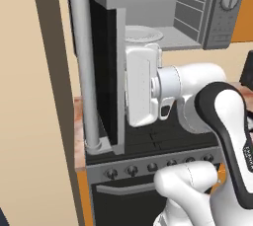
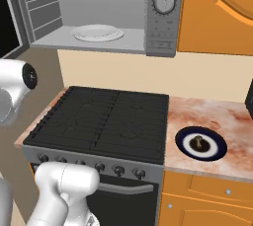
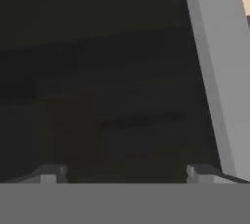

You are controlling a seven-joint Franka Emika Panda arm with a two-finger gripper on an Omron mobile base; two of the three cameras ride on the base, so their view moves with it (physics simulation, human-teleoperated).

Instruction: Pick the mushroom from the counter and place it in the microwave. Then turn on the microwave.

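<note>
Gripper (image 3: 127,173) jaws spread wide, nothing between, facing the smooth dark glass door (image 1: 105,72) of the open boxy microwave (image 2: 163,18); grey frame edge at 3 o'clock.

Black stove (image 2: 104,121) — white plate (image 2: 97,33), dark-rimmed dish (image 2: 201,143)

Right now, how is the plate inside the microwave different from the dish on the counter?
The plate in the microwave is all white; the dish on the counter has a dark rim. The plate is bare; the dish holds the small brown mushroom. The plate sits up high; the dish sits low beside the stove. Both are round and flat.
</note>
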